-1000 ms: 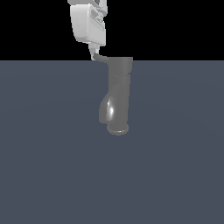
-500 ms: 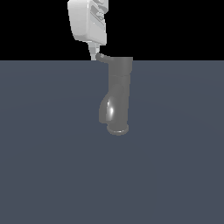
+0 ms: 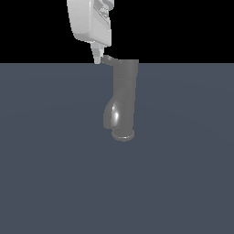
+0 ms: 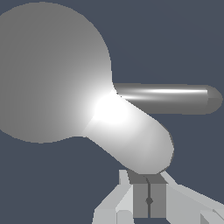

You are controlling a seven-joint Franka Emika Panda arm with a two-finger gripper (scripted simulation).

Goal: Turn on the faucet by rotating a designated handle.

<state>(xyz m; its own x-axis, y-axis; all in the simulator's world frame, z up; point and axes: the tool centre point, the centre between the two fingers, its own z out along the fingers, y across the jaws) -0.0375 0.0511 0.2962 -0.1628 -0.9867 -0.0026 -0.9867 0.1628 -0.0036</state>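
The dark grey glossy faucet [image 3: 124,98] stands upright in the exterior view, its spout [image 3: 114,114] ending above the ringed lower end. The handle [image 3: 109,59] sticks out of the cap toward the exterior view's left. My white gripper [image 3: 97,58] comes down from above, fingertips right beside the handle's tip; contact cannot be judged. In the wrist view the round cap [image 4: 48,70], the fat bright handle [image 4: 135,142] and the slim spout [image 4: 168,98] show. My gripper [image 4: 148,200] is shut with nothing between its fingers, close to the handle's tip.
A flat blue-grey floor [image 3: 55,173] spreads all around the faucet, under a black background. Nothing else stands on it.
The gripper's hand has shifted slightly toward the exterior view's left and its fingertips sank a little beside the handle's tip. The handle has turned a little, its tip now further right; the faucet's body looks unchanged.
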